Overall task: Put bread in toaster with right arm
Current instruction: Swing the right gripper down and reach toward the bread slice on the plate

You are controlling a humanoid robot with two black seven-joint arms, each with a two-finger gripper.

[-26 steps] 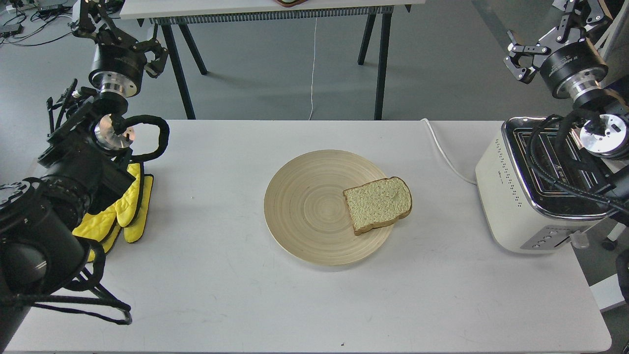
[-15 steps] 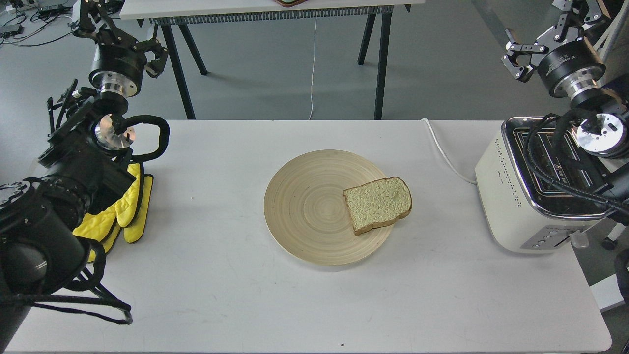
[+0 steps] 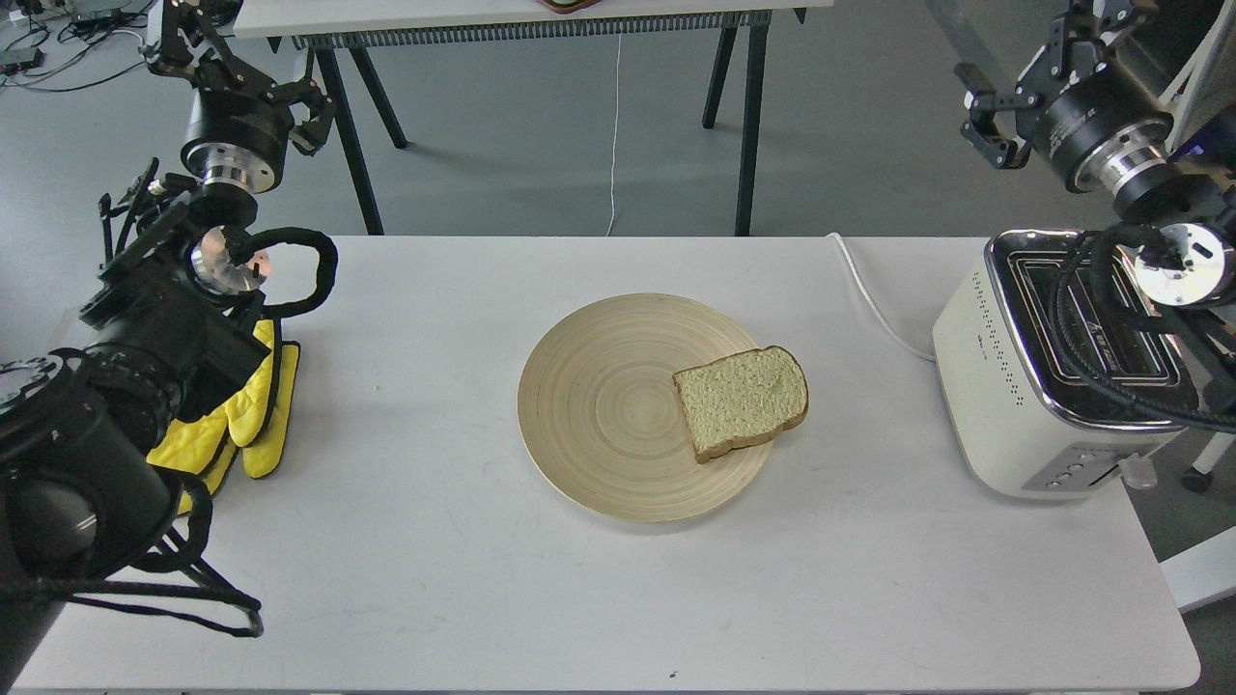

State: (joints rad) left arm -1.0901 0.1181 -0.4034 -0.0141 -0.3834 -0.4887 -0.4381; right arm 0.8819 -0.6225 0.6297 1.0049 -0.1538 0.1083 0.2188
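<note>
The bread (image 3: 742,401) lies flat on the right edge of a round wooden plate (image 3: 599,405) at the table's middle. The cream-white toaster (image 3: 1004,386) with its chrome top stands at the table's right edge, slots empty. My right gripper (image 3: 1033,72) is raised behind and above the toaster, far from the bread, with its fingers (image 3: 985,125) spread and nothing between them. The right arm's cables hang over the toaster's top. My left gripper (image 3: 239,68) is raised at the far left, open and empty.
Yellow oven mitts (image 3: 251,415) lie at the table's left edge under my left arm. The toaster's white cord (image 3: 874,299) runs across the table to its back edge. Another table's black legs (image 3: 748,116) stand behind.
</note>
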